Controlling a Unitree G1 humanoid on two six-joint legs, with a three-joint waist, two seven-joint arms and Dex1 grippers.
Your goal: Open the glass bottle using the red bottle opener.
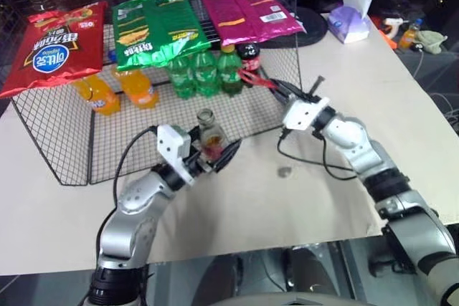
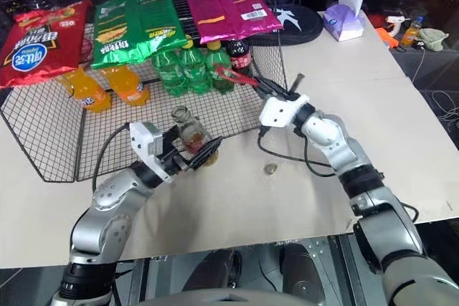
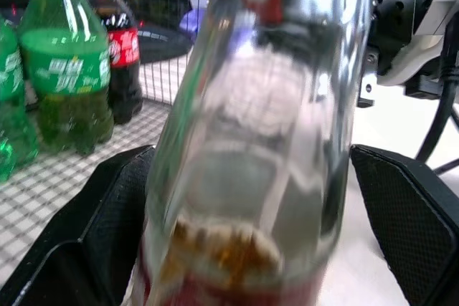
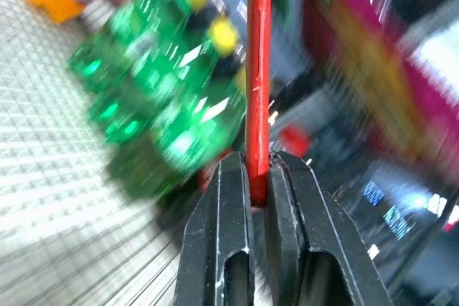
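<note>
The glass bottle stands on the table between the left claw's spread fingers, at seven o'clock from the closed right claw pinching the red bottle opener. Slippery, breakable glass (grip low, at the label).

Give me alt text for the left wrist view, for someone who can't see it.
A clear glass bottle with amber liquid low inside stands between the left gripper's two open black fingers, neither visibly pressing it. Behind stand a green plastic bottle and a dark cola bottle on a wire rack.
</note>
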